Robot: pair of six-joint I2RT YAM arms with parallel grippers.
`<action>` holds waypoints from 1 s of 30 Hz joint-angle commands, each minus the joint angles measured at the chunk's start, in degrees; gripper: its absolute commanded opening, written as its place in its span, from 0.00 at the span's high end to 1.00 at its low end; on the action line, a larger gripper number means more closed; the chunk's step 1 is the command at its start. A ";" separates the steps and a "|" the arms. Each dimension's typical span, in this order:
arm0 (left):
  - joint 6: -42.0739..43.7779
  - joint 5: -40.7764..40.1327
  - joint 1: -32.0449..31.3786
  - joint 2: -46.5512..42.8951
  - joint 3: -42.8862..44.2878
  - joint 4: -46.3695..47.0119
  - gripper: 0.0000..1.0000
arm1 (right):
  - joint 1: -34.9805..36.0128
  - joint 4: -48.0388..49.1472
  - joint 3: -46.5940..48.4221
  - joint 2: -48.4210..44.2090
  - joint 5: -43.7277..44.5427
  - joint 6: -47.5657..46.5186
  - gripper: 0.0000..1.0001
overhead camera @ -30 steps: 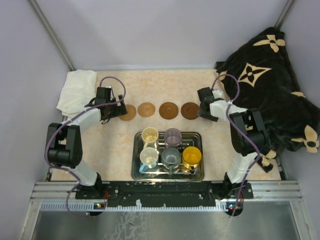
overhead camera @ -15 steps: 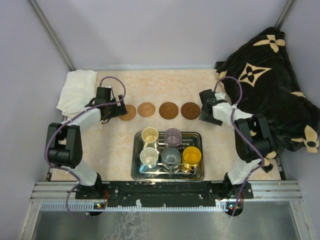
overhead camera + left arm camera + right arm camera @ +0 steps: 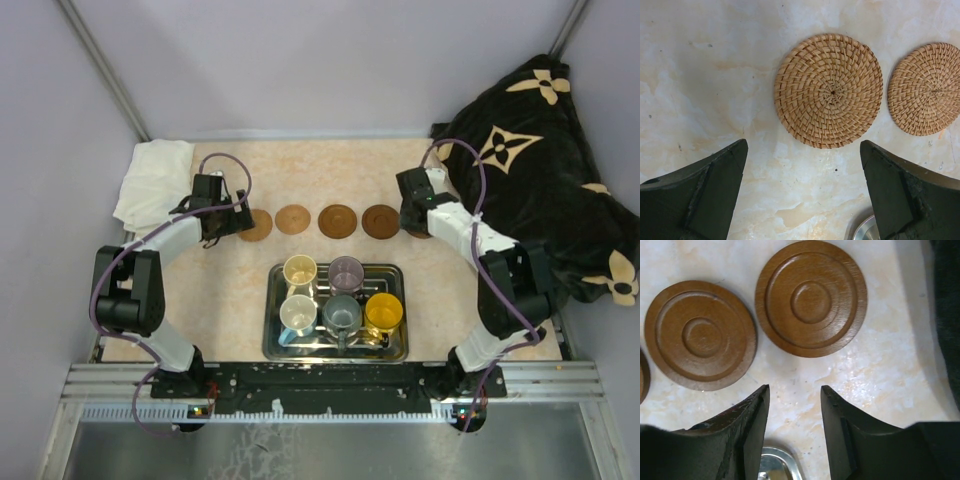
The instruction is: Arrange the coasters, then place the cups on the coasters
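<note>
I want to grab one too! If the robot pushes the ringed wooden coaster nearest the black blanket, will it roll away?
Probably not: the ringed coaster lies flat on the table, so it should slide rather than roll. It looks solid and stiff, so it likely won't bend. Its glossy face and low edge may make it slippery to pinch.

The counter (image 3: 715, 75) looks like smooth cream stone with marbled veining and a faint sheen. Two coasters (image 3: 828, 90) (image 3: 925, 89) are woven cane, coiled, rough and matt. Two wooden coasters (image 3: 811, 298) (image 3: 700, 335) are brown, turned with raised rings, smooth and satin. The tray (image 3: 270, 330) is shiny bare metal. The cups (image 3: 382, 312) look smooth; their material is unclear. A white towel (image 3: 153, 180) is soft cloth, and the black blanket (image 3: 530, 170) is plush. The left end effector (image 3: 803, 165) and right end effector (image 3: 792, 405) have matt black, faintly grainy fingers.
</note>
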 commanded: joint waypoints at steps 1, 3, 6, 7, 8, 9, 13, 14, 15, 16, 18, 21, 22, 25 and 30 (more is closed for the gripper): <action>-0.01 -0.65 -0.40 -0.72 0.78 -0.21 0.01 | 2.96 3.09 0.83 0.11 -2.11 -2.94 0.56; 0.01 -0.68 -0.41 -0.61 0.80 -0.25 0.01 | 4.13 3.83 0.59 1.21 -2.45 -3.65 0.59; -0.06 -0.76 -0.41 -0.61 0.78 -0.34 0.01 | 4.82 4.50 0.74 3.83 -3.20 -3.81 0.60; -0.04 -0.81 -0.41 -0.57 0.70 -0.34 0.01 | 4.83 4.77 0.87 4.36 -3.37 -3.75 0.60; -0.04 -0.85 -0.43 -0.56 0.71 -0.39 0.01 | 4.83 4.96 0.88 4.81 -3.37 -3.72 0.60; 0.08 -0.99 -0.41 -0.67 0.76 -0.49 0.01 | 4.83 5.06 0.92 5.24 -3.40 -3.74 0.60; 0.15 -1.46 -0.41 -0.79 0.78 -0.88 0.01 | 4.83 5.33 1.03 6.40 -3.33 -3.60 0.60; 0.14 -1.47 -0.37 -0.83 0.78 -0.84 0.01 | 4.83 5.31 1.01 6.66 -3.30 -3.54 0.60; 0.09 -1.47 -0.41 -0.87 0.80 -0.80 0.01 | 4.83 5.39 0.97 6.77 -3.37 -3.60 0.60; 0.01 -1.44 -0.41 -0.94 0.78 -0.81 0.01 | 4.83 5.42 0.94 6.99 -3.42 -3.66 0.60; -0.04 -1.27 -0.42 -1.11 0.55 -0.51 0.01 | 4.83 5.48 0.92 7.18 -3.60 -3.89 0.61; 0.01 -1.11 -0.41 -1.65 -0.10 -0.19 0.01 | 4.83 5.02 1.12 7.37 -3.71 -4.57 0.64; 0.01 -1.12 -0.41 -2.04 -0.45 0.00 0.01 | 4.83 4.81 1.22 7.33 -3.82 -4.97 0.65; 0.53 -1.19 -0.46 -4.75 -2.35 2.71 0.01 | 4.83 6.29 1.04 5.53 -4.38 -6.81 0.65; 3.86 -0.31 -0.50 -9.55 -4.89 7.53 0.01 | 4.83 10.74 1.55 -0.98 -2.55 -10.78 0.65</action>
